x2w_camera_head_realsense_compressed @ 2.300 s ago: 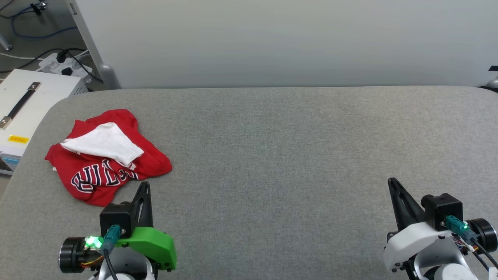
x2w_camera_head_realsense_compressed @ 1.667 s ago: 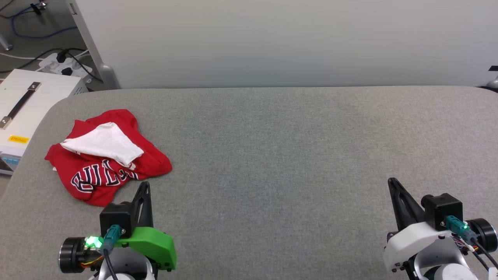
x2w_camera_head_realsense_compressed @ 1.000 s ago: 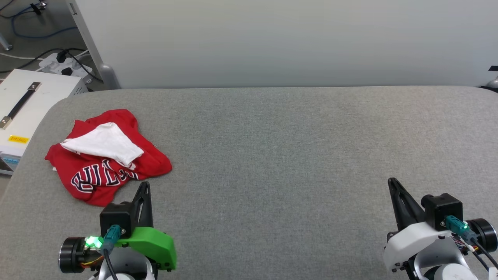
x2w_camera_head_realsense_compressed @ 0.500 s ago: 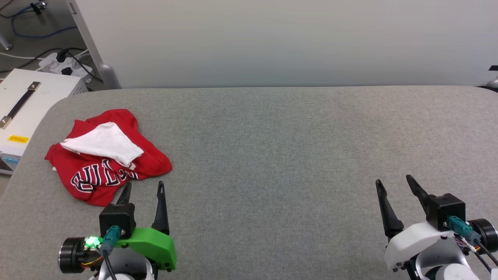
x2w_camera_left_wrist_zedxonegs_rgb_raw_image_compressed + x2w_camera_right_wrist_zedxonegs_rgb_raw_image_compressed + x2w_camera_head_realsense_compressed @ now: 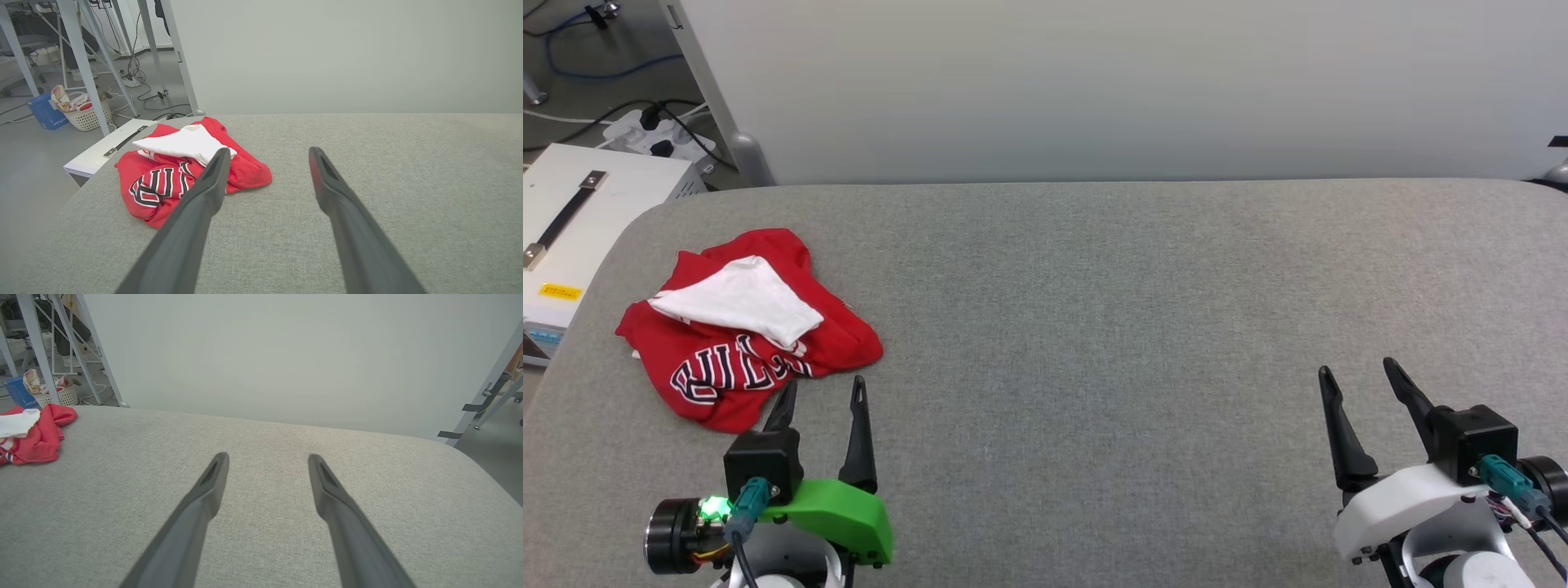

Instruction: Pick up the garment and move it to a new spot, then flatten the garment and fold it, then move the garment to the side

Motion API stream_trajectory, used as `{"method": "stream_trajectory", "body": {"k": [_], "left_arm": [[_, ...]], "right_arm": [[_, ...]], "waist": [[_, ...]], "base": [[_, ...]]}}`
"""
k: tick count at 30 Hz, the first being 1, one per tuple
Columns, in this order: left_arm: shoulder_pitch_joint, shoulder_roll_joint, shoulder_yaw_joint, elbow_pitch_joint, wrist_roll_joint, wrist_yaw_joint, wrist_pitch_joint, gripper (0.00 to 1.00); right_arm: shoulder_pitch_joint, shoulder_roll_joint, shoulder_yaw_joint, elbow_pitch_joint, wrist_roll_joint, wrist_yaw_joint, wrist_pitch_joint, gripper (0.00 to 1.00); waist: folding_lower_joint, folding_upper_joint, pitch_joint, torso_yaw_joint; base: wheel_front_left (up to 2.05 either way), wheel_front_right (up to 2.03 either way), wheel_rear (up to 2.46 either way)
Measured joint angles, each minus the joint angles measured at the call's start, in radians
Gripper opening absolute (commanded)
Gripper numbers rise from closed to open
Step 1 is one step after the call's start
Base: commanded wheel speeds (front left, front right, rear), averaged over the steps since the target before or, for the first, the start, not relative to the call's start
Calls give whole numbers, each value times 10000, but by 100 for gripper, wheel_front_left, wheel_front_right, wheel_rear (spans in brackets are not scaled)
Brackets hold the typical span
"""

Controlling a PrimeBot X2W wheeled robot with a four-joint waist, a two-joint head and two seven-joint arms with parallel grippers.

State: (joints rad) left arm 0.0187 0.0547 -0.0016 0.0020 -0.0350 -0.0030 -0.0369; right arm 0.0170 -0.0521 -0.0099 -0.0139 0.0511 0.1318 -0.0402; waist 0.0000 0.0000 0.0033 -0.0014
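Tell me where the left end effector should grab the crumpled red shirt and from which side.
Probably the bunched red fold at the near right edge of the garment. It seems to bulge up off the grey surface and lies just ahead of the open left end effector, so a short approach from the robot's side, coming down astride the fold, should catch it.

Dark white-edged "BULL", partly covered, on the red garment [image 5: 743,347]

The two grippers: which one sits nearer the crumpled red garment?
The left gripper, green-mounted: the garment lies just beyond it, far from the right gripper.
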Motion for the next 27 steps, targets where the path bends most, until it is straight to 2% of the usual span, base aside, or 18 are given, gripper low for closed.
{"method": "stream_trajectory", "body": {"k": [27], "left_arm": [[7, -2, -31, 171, -368, -4, -593, 100]], "right_arm": [[146, 2, -94, -113, 407, 0, -579, 100]], "waist": [[1, 0, 20, 1]], "base": [[0, 0, 0]]}}
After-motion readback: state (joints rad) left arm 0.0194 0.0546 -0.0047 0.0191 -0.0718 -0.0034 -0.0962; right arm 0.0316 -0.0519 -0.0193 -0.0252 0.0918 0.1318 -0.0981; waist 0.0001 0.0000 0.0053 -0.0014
